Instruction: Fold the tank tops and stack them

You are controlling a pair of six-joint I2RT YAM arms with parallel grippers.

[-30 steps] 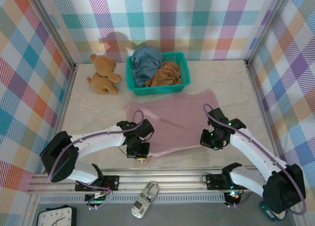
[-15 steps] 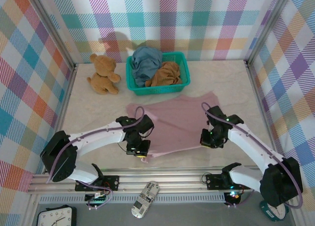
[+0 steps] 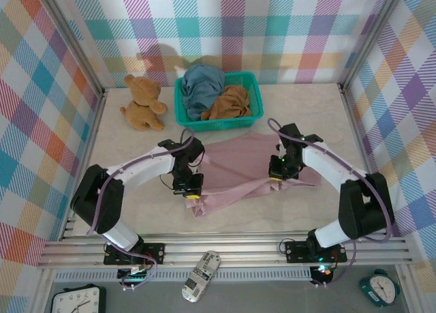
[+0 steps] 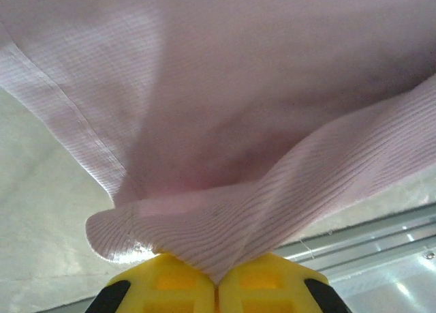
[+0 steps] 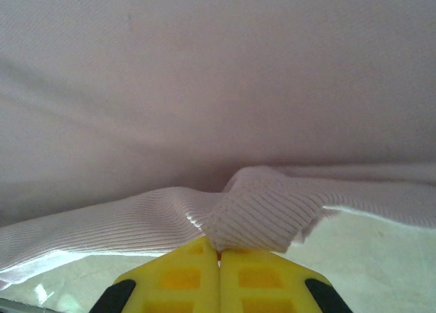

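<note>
Nearest the camera, below the metal rail [image 3: 225, 248], lie a remote [image 3: 202, 275], a clock [image 3: 78, 301] on the left and a second clock [image 3: 377, 286] on the right. On the table [image 3: 129, 156], the left gripper [image 3: 193, 196] is clenched on the near left hem of the pink tank top [image 3: 238, 164]. In the left wrist view its yellow fingertips [image 4: 170, 282] meet with a fold of ribbed cloth pinched between them, and the rest of the fabric spreads away above the pale surface. The right gripper [image 3: 278, 176] grasps the near right edge of the same top, its fingertips [image 5: 255, 275] pressed together on a bunched ridge of hem. Between the two grippers the pink tank top lies rumpled in the middle of the table, its near edge gathered in folds. Beyond it stands the teal basket [image 3: 218, 124], holding the crumpled blue tank top [image 3: 201, 81] on the left and the brown tank top [image 3: 231, 103] on the right. A teddy bear [image 3: 142, 103] sits just left of the basket, at the far side of the table.
</note>
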